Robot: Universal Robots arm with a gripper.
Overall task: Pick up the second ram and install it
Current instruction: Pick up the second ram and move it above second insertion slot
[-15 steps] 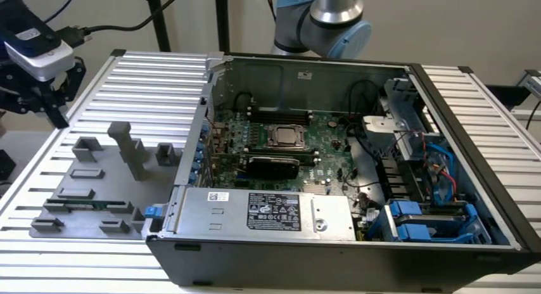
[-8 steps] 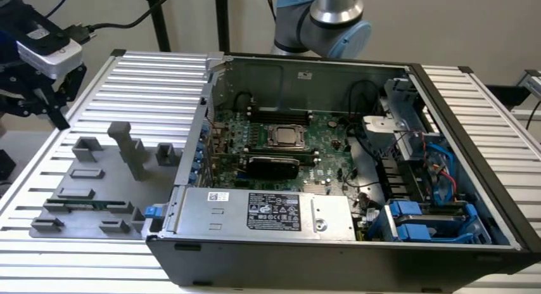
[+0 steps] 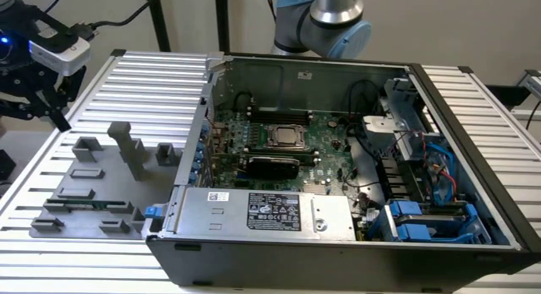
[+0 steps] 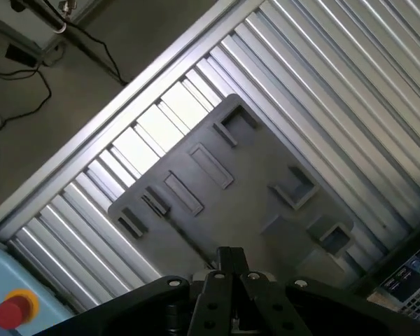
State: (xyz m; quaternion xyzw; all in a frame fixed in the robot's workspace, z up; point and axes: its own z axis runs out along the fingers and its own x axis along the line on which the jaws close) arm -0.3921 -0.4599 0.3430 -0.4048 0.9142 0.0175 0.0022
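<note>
Below the tool (image 3: 52,113) seemingly lies the second ram (image 3: 90,203).

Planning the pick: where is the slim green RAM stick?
Exterior view's left: the RAM stick lies in the grey plastic fixture tray, beside the open black computer case.

Second ram (image 3: 91,203) in grey fixture (image 3: 110,180)

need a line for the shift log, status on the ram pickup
gripper up above the grey fixture, touching nothing. second ram lying in its fixture slot, not gripped. tall grey post upright on the fixture near that slot.
</note>
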